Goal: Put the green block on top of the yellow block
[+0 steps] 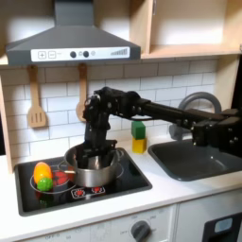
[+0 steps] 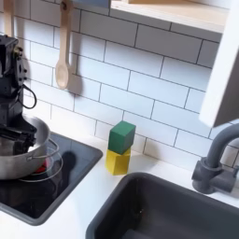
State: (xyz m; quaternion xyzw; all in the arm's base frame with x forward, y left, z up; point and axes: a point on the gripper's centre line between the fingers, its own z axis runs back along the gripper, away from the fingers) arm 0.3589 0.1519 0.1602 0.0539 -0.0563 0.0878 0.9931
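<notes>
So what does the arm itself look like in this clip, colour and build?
The arm is all matte black in both exterior views: boxy links joined by chunky motor blocks, running from a bulky black base at the first exterior view's right. Thin black cables loop along the segments. The gripper is black too; no markings are legible at this resolution.

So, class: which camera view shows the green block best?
The second exterior view: the green block is large and unobstructed, resting on the yellow block. In the first exterior view the green block is small and blurry behind the robot arm.
</notes>
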